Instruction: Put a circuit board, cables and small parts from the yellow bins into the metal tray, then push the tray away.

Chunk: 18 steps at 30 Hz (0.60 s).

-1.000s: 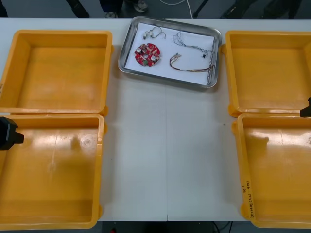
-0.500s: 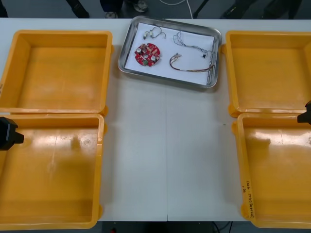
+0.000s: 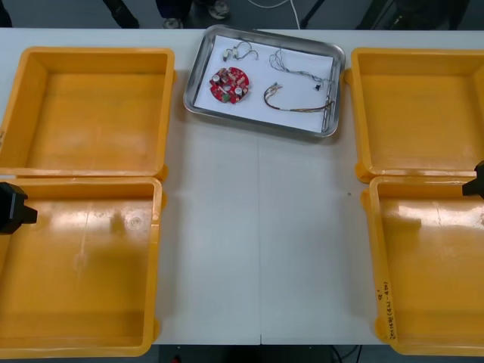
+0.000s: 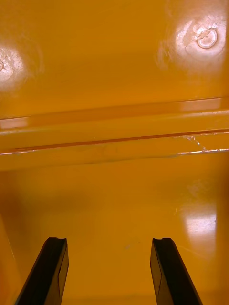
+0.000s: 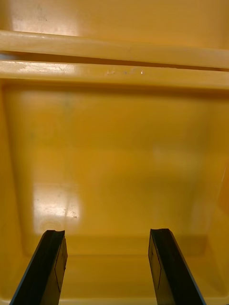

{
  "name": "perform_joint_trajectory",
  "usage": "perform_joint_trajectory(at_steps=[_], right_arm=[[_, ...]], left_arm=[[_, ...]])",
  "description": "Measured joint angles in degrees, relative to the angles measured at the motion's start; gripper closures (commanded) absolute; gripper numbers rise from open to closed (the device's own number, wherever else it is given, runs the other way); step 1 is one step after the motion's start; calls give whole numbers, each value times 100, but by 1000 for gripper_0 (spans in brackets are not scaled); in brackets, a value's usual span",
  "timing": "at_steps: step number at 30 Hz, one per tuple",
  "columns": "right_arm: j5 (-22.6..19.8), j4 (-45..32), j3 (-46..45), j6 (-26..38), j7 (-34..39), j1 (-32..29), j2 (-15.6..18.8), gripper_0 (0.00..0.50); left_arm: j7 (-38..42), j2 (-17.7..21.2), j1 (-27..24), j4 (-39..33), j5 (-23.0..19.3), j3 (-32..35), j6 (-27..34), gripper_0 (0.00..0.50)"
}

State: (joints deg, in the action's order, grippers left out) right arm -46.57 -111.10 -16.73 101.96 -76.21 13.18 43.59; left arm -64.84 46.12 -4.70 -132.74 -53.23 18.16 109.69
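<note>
The metal tray (image 3: 333,89) sits at the far edge of the light surface (image 3: 257,242), between the two far bins and turned a little askew, its right end just beside the far right bin (image 3: 416,113); whether the two touch cannot be told. The tray is white inside. On that white floor the round red circuit board (image 3: 230,82) lies flat toward the tray's left side. Just beyond the board is a small curled piece (image 3: 242,51) whose kind is too small to tell. To the right of the board lies a red and yellow cable (image 3: 291,103), bent in a shallow curve, and beyond that a thin pale cable (image 3: 299,69) runs in loose loops toward the tray's right wall. The left hand (image 3: 11,206) is at the left edge of the front view, over the far left corner of the near left bin (image 3: 83,265), close to the rim that this bin shares with the far left bin (image 3: 91,113). In its wrist view it is open, its two black fingers (image 5: 50,259) standing well apart above the bin's smooth floor, with the two rims running across ahead of them. The right hand (image 3: 476,180) is at the right edge of the front view, over the spot where the far right bin meets the near right bin (image 3: 431,265). It too is open, both fingers spread wide above an orange floor, with the paired rims crossing ahead.
</note>
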Motion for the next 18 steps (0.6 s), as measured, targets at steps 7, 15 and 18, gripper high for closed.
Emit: perform_joint_trajectory(at_steps=[7, 15, 18], right_arm=[[-2, 0, 0, 0, 0, 0, 0, 0], [-2, 0, 0, 0, 0, 0, 0, 0], [-2, 0, 0, 0, 0, 0, 0, 0]], left_arm=[[0, 0, 0, 0, 0, 0, 0, 0], [0, 0, 0, 0, 0, 0, 0, 0], [0, 0, 0, 0, 0, 0, 0, 0]])
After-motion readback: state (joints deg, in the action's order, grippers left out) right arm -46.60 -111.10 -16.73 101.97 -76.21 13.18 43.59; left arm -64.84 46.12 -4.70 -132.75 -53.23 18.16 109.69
